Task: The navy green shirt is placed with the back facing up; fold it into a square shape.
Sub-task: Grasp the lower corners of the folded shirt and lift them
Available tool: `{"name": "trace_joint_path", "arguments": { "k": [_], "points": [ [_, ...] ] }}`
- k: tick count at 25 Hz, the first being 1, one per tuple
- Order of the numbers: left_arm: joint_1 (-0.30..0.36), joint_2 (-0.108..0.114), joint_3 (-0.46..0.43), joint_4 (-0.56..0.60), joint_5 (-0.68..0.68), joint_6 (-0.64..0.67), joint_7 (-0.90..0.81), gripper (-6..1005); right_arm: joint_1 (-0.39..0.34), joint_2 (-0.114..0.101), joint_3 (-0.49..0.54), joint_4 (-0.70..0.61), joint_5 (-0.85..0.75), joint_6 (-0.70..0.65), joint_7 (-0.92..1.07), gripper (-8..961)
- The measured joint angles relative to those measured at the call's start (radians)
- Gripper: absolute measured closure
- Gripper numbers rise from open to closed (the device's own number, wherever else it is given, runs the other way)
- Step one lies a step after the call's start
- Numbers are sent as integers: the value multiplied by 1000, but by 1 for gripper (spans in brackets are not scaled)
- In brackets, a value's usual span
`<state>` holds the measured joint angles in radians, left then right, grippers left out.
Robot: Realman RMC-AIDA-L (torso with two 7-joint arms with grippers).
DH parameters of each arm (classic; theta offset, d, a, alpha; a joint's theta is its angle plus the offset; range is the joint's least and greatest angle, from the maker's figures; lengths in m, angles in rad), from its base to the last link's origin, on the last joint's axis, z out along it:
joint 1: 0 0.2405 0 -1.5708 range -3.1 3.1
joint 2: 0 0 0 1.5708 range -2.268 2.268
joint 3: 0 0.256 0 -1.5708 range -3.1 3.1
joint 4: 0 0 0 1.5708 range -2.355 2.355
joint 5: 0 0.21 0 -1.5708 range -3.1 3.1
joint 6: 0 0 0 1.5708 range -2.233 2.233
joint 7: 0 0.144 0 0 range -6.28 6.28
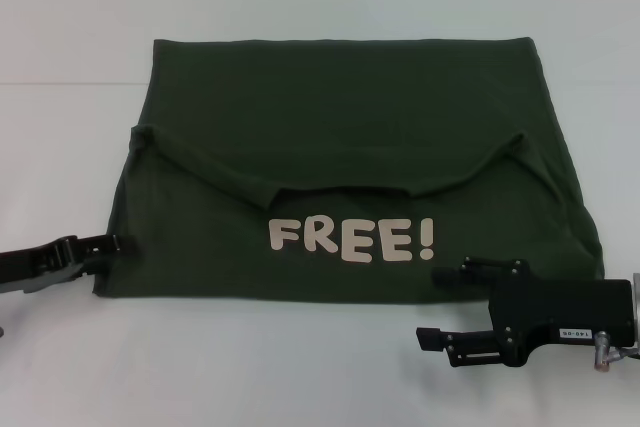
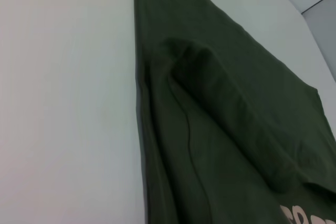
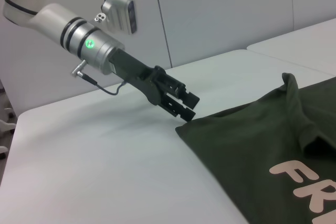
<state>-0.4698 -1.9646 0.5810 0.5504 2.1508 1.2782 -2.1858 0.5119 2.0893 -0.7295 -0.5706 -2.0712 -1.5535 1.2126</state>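
The navy green shirt (image 1: 340, 167) lies flat in the middle of the white desk (image 1: 300, 377) in the head view. It is already folded once across: the upper part with the collar and sleeves is turned down toward the robot, so the cream "FREE!" lettering (image 1: 352, 239) shows on top near the lower edge. The outline is a wide block, narrower at the far edge, not yet a square.

The left gripper (image 1: 118, 244) is at the lower left of the frame, low over the desk, its tips at the shirt's lower left corner. In the right wrist view the fingers (image 3: 184, 103) are a little apart and I see no cloth between them; they seem to touch only the corner. The right gripper (image 1: 432, 307) is at the lower right, just beside the shirt's lower right corner, with its fingers well apart and holding nothing.

In my judgement the task is about half done. The sides are left to fold inward, and the edges need some smoothing
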Motion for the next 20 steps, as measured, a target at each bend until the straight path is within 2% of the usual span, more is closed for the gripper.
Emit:
{"name": "trace_joint_path", "arguments": {
  "k": [4, 15, 20],
  "points": [
    [0, -13, 20, -1, 0, -35, 10, 275, 0, 0, -2, 0, 0, -1, 1, 73],
    [0, -12, 48, -4, 0, -2, 3, 274, 0, 0, -1, 0, 0, -3, 2, 72],
    [-4, -15, 49, -2, 0, 8, 3, 316, 0, 0, -1, 0, 0, -3, 5, 72]
  ]
}}
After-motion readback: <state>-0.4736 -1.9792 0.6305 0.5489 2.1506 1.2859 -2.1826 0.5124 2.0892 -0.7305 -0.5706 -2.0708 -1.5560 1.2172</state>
